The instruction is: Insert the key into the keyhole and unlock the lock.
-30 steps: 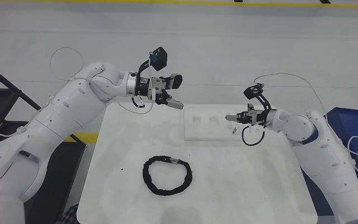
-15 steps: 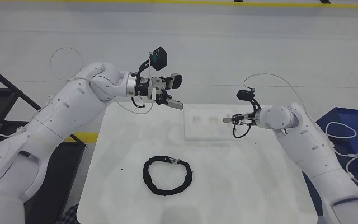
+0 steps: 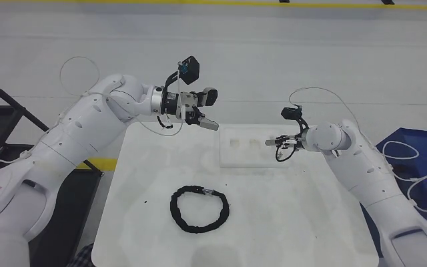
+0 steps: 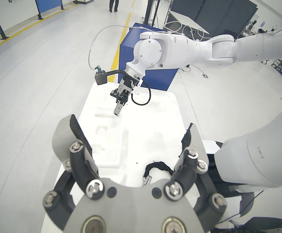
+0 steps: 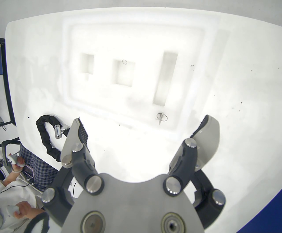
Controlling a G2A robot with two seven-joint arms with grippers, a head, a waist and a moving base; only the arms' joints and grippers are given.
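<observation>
1. I see pale grey glossy floor (image 3: 267, 60) across the top view's upper half.
2. Yellow line (image 3: 200, 3) along its top edge.
3. White round-cornered table (image 3: 287, 227), lower centre.
4. Black frame (image 3: 17, 110), left edge.
5. Blue cabinet (image 3: 400, 135), right edge; dark panels (image 4: 211, 13) behind it in the left wrist view.
6. Light looks even and bright to me.

Key (image 5: 162, 118) lay uncovered on foam tray (image 5: 136, 37) ledge, approach from above free; chain lock (image 3: 176, 208) well apart on table (image 3: 300, 220).
</observation>
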